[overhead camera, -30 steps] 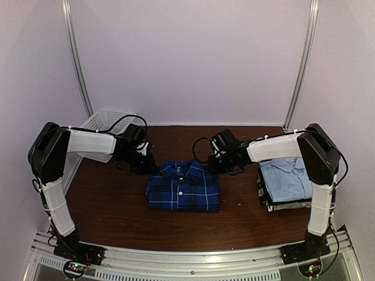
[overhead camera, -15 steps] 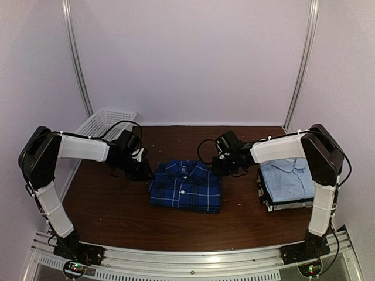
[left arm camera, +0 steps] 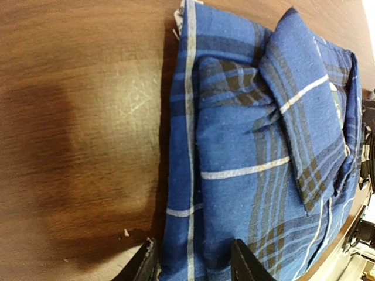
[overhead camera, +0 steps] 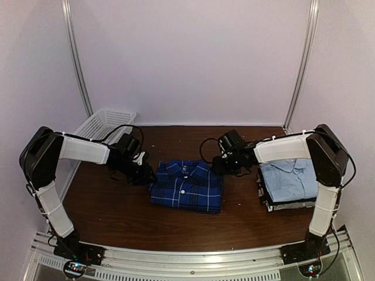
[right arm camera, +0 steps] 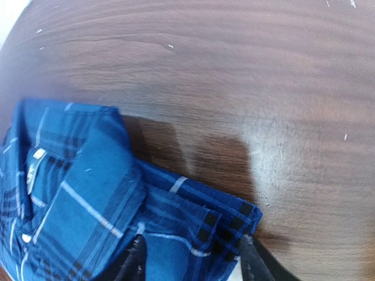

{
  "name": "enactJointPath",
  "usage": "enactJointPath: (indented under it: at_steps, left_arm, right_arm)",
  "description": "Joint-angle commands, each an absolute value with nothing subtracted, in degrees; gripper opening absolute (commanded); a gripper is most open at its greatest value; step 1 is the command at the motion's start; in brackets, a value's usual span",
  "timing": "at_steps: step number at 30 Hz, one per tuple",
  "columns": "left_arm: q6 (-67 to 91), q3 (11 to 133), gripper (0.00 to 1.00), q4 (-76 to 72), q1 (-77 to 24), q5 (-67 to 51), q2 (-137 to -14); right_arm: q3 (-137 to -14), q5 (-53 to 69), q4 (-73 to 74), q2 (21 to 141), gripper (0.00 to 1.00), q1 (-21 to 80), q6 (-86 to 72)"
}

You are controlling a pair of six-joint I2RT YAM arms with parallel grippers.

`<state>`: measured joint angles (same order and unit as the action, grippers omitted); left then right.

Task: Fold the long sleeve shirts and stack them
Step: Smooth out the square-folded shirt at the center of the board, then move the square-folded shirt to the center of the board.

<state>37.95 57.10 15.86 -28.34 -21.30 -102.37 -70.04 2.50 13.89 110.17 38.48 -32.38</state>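
A dark blue-and-black plaid long sleeve shirt lies folded flat on the table's middle, collar towards the back. My left gripper is at the middle of its left edge. In the left wrist view the left gripper stands open, the shirt's folded edge lying loose between the fingers. My right gripper is at the back right corner. It is open too, straddling the shirt's layered corner. A plain light blue shirt tops a folded stack at the right.
A white lattice basket stands at the back left against the wall. The stack's darker and grey layers show at its front edge. Bare brown tabletop lies in front of the plaid shirt.
Both grippers have spread their jaws apart at the plaid shirt's left edge and back right corner. The shirt has shifted slightly to the right, and the left arm has stretched lower towards it.
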Motion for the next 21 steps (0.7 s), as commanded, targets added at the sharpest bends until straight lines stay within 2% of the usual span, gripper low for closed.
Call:
enactJointPath:
  at_steps: [1,11,14,17,21]
  left_arm:
    - [37.3,57.4,0.44,13.6,-29.2,-23.9,-103.8]
    - [38.9,57.6,0.4,13.8,-33.6,-25.4,-106.4]
    - [40.5,57.3,0.31,13.4,-34.5,-24.8,-106.6]
    - [42.1,56.8,0.16,12.8,-34.9,-23.8,-106.2]
    - [43.8,56.0,0.02,12.8,-34.9,-21.4,-104.1]
  right_arm:
    - [-69.2,0.9,14.3,104.3,0.61,38.3,-31.9]
    - [-63.4,-1.5,11.8,93.6,0.74,38.4,-33.2]
    - [-61.8,-1.9,11.0,90.7,0.75,38.6,-33.8]
    - [-60.8,-2.4,10.8,88.6,0.75,38.5,-33.9]
    - [-59.8,-3.5,11.4,86.4,0.75,38.5,-33.6]
